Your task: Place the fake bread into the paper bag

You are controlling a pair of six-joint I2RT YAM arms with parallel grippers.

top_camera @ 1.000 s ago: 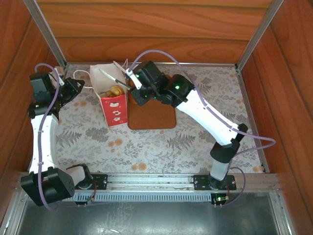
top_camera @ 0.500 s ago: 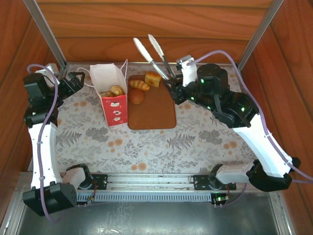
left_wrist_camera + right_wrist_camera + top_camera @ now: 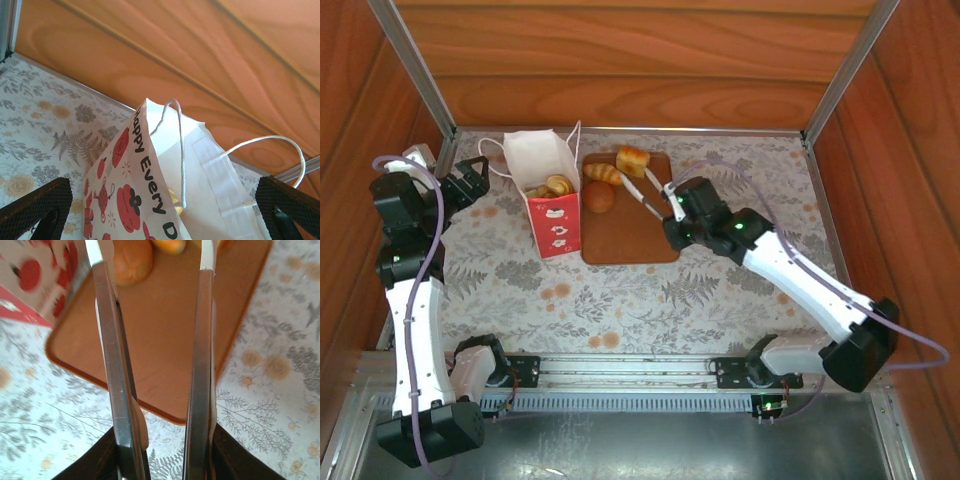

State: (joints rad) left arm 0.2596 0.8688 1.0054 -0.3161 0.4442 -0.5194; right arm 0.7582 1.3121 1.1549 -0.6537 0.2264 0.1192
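Right gripper (image 3: 675, 200) jaws pinch the thin metal tongs (image 3: 642, 188); left gripper (image 3: 470, 180) jaws stand spread near the red-and-white paper bag (image 3: 552, 215). Lower the tongs squarely astride the round brown toy bun (image 3: 599, 197) (on the flat brown board (image 3: 640, 235)), then close gently.

I see bare table (image 3: 650, 295) on the near side of the board (image 3: 625, 235); the paper bag (image 3: 556, 228) stands against its left edge, and the tongs (image 3: 645, 195) reach over it.

Thin metal tongs (image 3: 112, 365) project forward from right pincer (image 3: 673, 197), arms apart, over flat brown board (image 3: 640, 238). Board lies on floral-patterned bench (image 3: 620, 295), just ahead of pincer. Wooden walls (image 3: 640, 60) enclose bench.
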